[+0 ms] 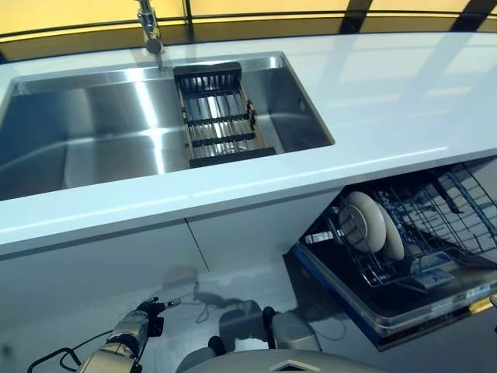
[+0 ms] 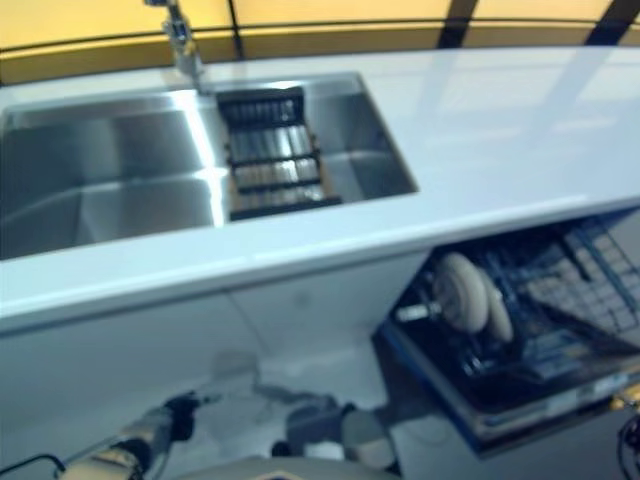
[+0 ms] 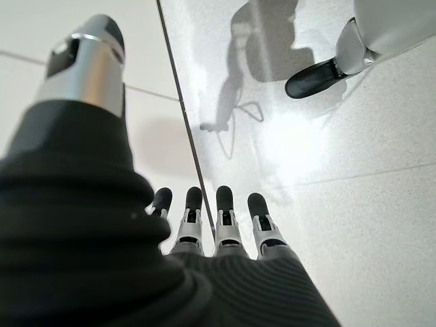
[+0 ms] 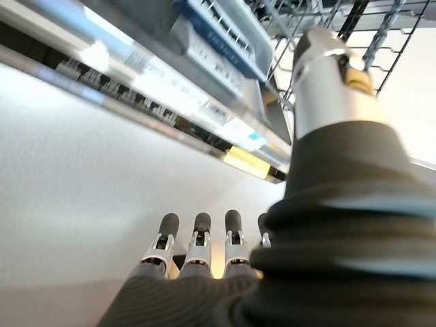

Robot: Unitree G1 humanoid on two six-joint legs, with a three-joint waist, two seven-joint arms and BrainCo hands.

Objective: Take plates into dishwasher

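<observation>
Two pale plates (image 1: 366, 221) stand upright side by side in the wire rack (image 1: 454, 210) of the open dishwasher (image 1: 411, 307), under the counter at the lower right. My left hand (image 1: 146, 320) hangs low at the lower left, in front of the white cabinet. In its wrist view the fingers (image 3: 225, 221) are straight over the floor and hold nothing. My right hand (image 4: 197, 248) hangs just below the dishwasher's pulled-out front edge (image 4: 204, 102). Its fingers are straight and empty too. No plate is in either hand.
A steel sink (image 1: 85, 136) is set in the white countertop (image 1: 388, 101), with a dark slatted drainer (image 1: 220, 116) inside and a tap (image 1: 149, 27) behind it. White cabinet doors (image 1: 116, 272) run below the counter. The floor is glossy pale tile (image 3: 354, 204).
</observation>
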